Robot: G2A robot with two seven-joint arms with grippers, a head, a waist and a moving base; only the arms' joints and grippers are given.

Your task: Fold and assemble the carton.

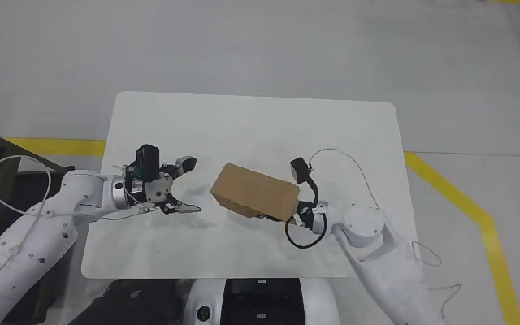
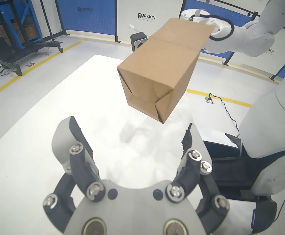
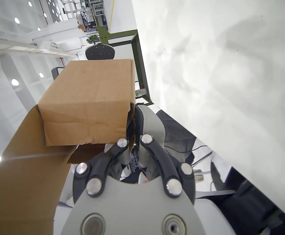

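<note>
**Desk:** What sits nearest the lens?

**Photographer:** The left hand, its fingers spread wide and gripping nothing. It is poised well above the white tabletop and faces the carton.

**Desk:** And the carton itself?

**Photographer:** The brown carton hangs in the air above the middle of the tabletop, clear of the surface and apart from the left hand. The end turned toward that hand is folded in, its panels meeting at a crease near one corner. At the far end the right hand is clamped tight on the edge of one wall, and a loose flap stands open beside it.

**Desk:** How will it handle?

**Photographer:** Light and empty, by my reading. It looks like plain corrugated board, stiff across the panels, soft at the scored folds and easily dented at the corners. A pinch on one wall lets it swing. The free hand's best purchase is probably across two opposite walls near the folded end, or flat on a flap beside its fold, not on the crumpled corner.

**Desk:** Any print?

**Photographer:** No label, tape or writing on the carton's visible faces. There is lettering on the wall panels in the room behind, which has no bearing on the job.
</note>
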